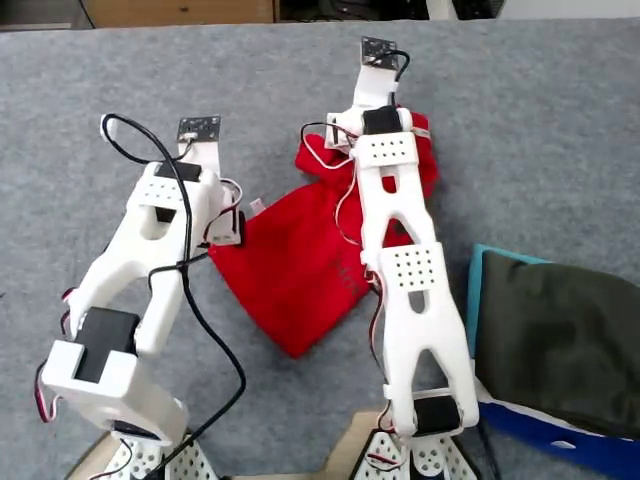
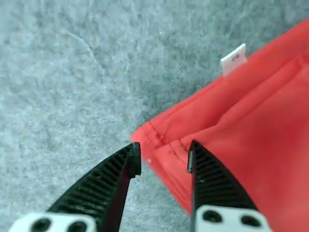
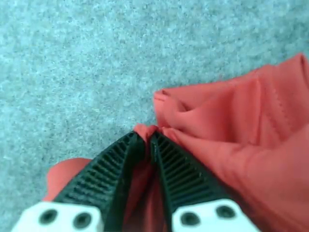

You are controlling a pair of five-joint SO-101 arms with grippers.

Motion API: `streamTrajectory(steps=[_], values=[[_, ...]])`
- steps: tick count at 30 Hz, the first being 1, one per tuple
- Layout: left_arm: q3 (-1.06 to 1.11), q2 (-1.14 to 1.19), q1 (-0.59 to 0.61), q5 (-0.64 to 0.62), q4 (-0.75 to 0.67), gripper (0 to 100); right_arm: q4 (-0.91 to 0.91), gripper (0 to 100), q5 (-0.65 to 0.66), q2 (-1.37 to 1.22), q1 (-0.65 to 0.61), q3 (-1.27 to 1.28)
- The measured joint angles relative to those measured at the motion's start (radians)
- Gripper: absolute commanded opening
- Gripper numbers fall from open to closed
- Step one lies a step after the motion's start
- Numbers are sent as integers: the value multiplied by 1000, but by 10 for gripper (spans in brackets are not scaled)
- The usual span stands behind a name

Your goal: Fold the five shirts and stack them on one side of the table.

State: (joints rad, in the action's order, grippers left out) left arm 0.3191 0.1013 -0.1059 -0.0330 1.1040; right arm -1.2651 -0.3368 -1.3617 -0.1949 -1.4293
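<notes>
A red shirt [image 1: 300, 265] lies crumpled on the grey table, between the two arms. My left gripper [image 2: 162, 162] is open and low over the shirt's near-left corner [image 2: 145, 133], one finger on each side of the hem. A white label [image 2: 233, 59] sticks out of the edge just beyond it. My right gripper [image 3: 148, 142] is shut on a bunched fold of the red shirt [image 3: 231, 125] at its far end. In the high view the right arm [image 1: 400, 230] stretches across the shirt and hides part of it.
A stack of folded shirts sits at the right edge: a dark green one [image 1: 560, 335] on top, teal [image 1: 477, 285] and blue [image 1: 560, 445] edges showing beneath. Bare grey felt [image 1: 540, 130] surrounds the red shirt. A wooden edge [image 1: 180, 10] runs along the back.
</notes>
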Motion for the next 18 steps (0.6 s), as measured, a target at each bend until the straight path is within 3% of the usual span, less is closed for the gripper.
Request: streamTrajectory(steps=[7, 18], values=[[0, 2, -78, 0, 6, 169, 0, 5, 0, 0, 0, 0], [0, 3, 0, 0, -9, 169, 0, 5, 0, 0, 0, 0]])
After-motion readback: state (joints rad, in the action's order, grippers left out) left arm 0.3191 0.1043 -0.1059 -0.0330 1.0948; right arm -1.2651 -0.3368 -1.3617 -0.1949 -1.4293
